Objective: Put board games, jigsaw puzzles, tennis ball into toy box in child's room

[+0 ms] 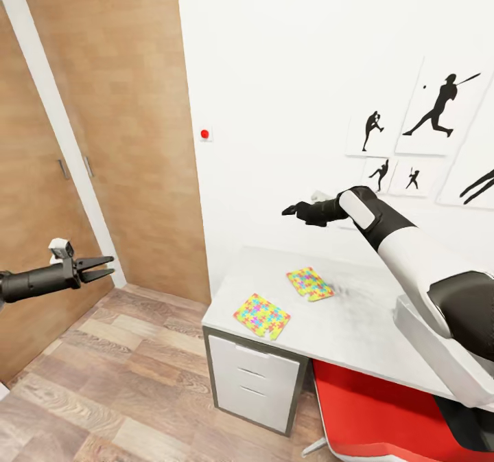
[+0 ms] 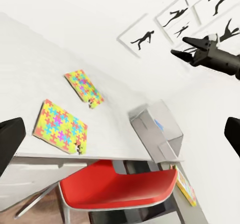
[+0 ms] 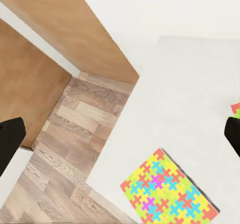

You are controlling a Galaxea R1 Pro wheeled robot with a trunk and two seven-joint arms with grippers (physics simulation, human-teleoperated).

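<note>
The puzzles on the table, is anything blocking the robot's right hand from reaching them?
Nothing visible is. The right gripper hangs open in the air above the table, and both jigsaw puzzles lie flat and uncovered below it.

You have a matt white table [image 1: 357, 325] top, smooth, over pale grey satin drawer fronts [image 1: 250, 379]; near its front corner the jigsaw puzzles [image 1: 262, 315] look like printed card, flat finish; the chair seat [image 2: 117, 189] is glossy red plastic; floor [image 1: 130, 379] and wardrobe [image 1: 123, 139] show wood grain, matt.
</note>
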